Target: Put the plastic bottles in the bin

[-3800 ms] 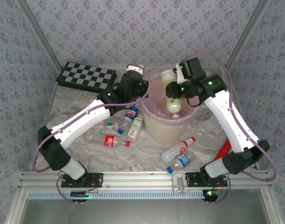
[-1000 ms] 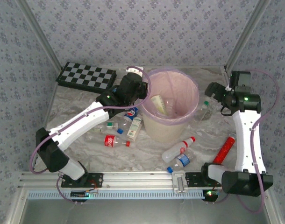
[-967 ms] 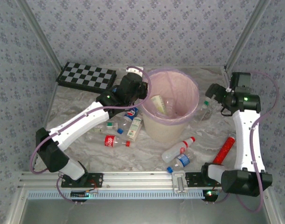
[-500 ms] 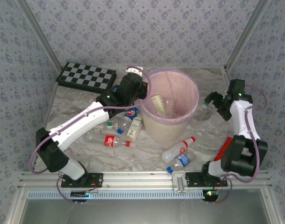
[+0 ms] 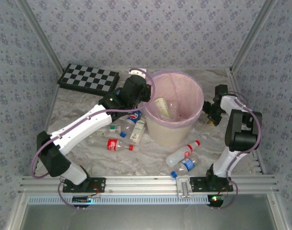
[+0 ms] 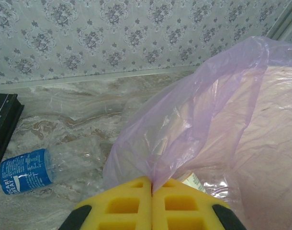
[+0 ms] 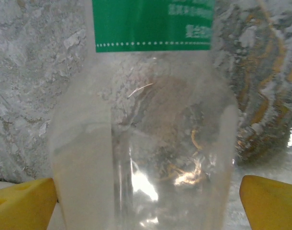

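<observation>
Pinching a fold of the pink bag (image 6: 194, 110) between its yellow pads, the left tool (image 6: 151, 201) is clenched, the pads flat together and the film rising from the seam between them. From above, this tool (image 5: 136, 89) sits at the far-left rim of the bin (image 5: 177, 135). Just left of it a blue-label bottle (image 6: 24, 171) lies on the bench (image 6: 79, 110), with a corner of the board (image 6: 2, 122) at the left edge.

The right tool (image 7: 148, 203) is released: its pads (image 7: 21, 203) stand wide on either side of a clear green-label bottle (image 7: 151, 120) lying on the bench. The left pad is at the bottle's wall and the right pad is just beside it. From above, that tool (image 5: 210, 111) is low, just right of the bin.

Inside the bin a pale bottle (image 5: 161, 105) leans on the left wall. Left of the bin lie a dark-blue bottle (image 5: 135, 116), a white bottle (image 5: 139, 130), a green-cap bottle (image 5: 105, 129) and a red-label bottle (image 5: 115, 144). Near the bin's front lie a red-cap bottle (image 5: 183, 152) and, just beside it, a blue-cap bottle (image 5: 186, 165)
</observation>
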`<move>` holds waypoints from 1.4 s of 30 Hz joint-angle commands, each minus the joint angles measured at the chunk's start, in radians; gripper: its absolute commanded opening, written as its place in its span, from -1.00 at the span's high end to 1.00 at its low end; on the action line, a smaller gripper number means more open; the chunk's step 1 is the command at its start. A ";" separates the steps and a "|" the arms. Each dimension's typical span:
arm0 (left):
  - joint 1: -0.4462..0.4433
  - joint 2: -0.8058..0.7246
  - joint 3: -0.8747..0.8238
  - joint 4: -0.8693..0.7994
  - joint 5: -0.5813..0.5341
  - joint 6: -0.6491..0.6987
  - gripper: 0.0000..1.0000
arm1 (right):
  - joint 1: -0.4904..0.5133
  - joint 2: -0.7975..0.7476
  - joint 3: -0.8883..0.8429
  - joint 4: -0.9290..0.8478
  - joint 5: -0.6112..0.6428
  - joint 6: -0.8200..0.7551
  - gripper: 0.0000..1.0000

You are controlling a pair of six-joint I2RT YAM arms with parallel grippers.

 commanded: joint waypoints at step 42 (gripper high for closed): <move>-0.001 0.010 0.052 -0.034 -0.013 0.016 1.00 | 0.070 -0.423 0.621 -0.487 0.088 -0.129 0.10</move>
